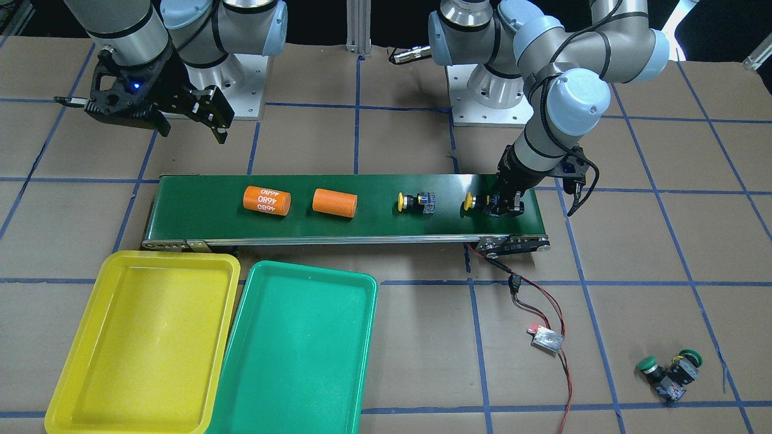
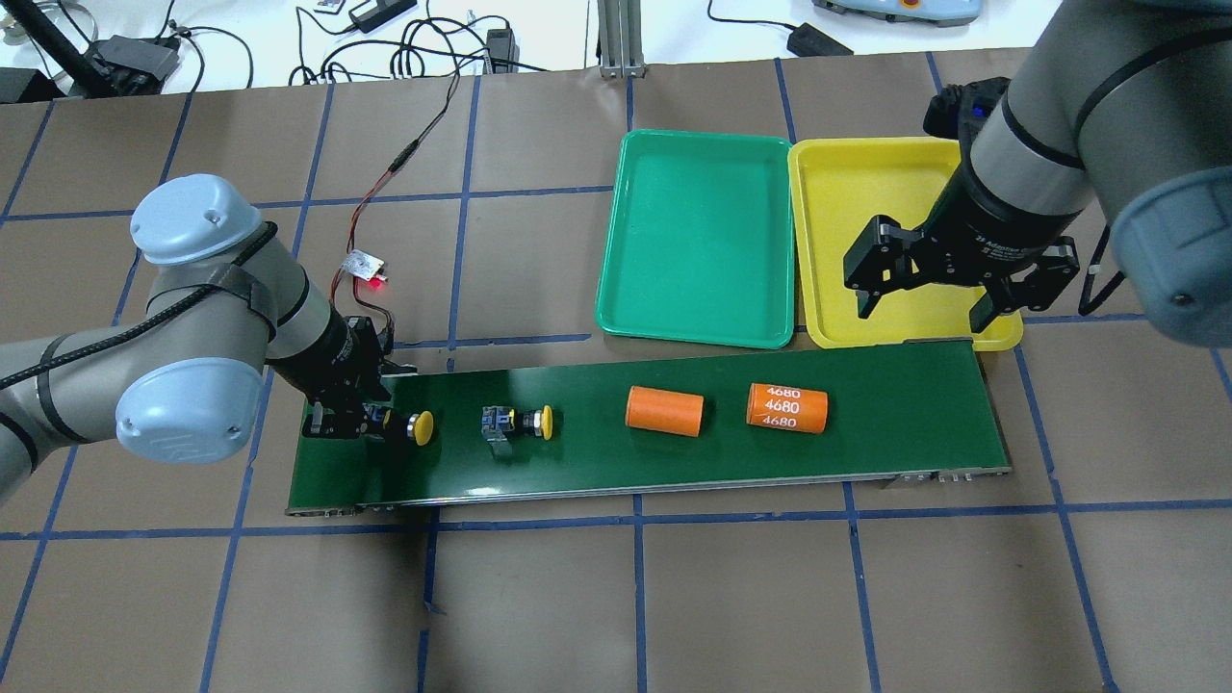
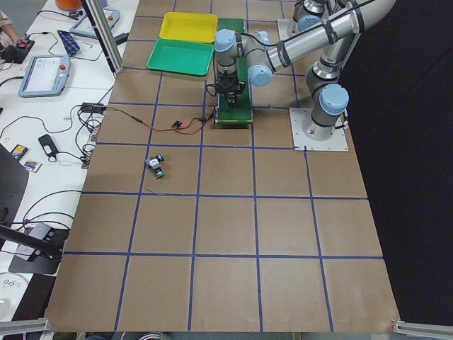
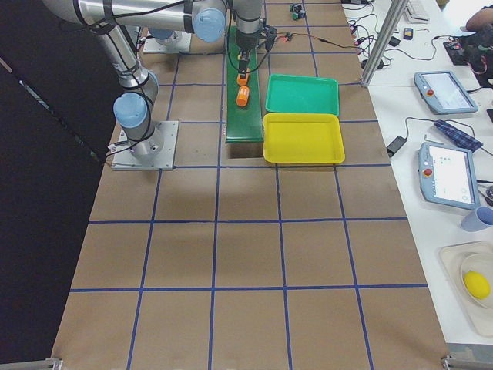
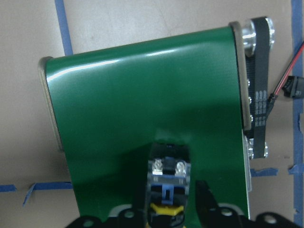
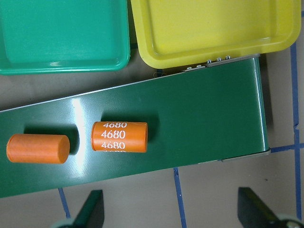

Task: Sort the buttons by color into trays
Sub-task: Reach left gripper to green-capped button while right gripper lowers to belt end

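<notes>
Left wrist-mounted view: my left gripper straddles a yellow button at the conveyor belt's end; I cannot tell if it pinches. Next I should open, lift clear, and go to the green buttons on the table.

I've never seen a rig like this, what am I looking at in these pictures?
It is a robot: two arms at a table, each with a two-finger gripper. Four pictures come from fixed cameras: facing it, over its shoulders, one at each table end. Two come from its wrists. A green belt carries two orange cylinders and two yellow buttons. Two green buttons lie on the table off it. The yellow tray and green tray hold no buttons yet. The left gripper straddles one yellow button; I cannot tell if it grips. The right gripper hangs open, empty.
</notes>
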Controlling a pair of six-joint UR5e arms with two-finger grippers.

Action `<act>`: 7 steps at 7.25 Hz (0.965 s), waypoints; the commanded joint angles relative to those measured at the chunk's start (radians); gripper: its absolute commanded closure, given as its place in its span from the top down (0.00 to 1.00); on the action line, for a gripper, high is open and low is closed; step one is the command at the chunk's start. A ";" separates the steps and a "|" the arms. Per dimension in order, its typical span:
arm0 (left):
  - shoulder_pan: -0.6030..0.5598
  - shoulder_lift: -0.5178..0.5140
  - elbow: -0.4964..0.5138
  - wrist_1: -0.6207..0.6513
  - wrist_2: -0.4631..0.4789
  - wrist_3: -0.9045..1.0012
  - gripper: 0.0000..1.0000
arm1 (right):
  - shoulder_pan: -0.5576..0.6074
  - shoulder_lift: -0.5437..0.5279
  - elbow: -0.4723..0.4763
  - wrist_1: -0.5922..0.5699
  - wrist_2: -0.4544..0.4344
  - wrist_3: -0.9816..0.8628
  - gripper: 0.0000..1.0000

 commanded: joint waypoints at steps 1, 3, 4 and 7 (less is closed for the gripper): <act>0.020 0.003 0.020 0.007 0.001 0.019 0.99 | 0.000 0.000 0.000 -0.040 0.004 -0.003 1.00; 0.143 -0.025 0.138 0.006 0.007 0.192 1.00 | -0.005 0.000 0.000 -0.043 -0.008 -0.012 1.00; 0.264 -0.068 0.206 0.006 0.003 0.359 1.00 | -0.008 0.001 -0.001 -0.048 -0.005 -0.007 1.00; 0.324 -0.371 0.564 0.023 0.007 0.643 1.00 | -0.006 -0.001 0.000 -0.048 0.003 0.165 1.00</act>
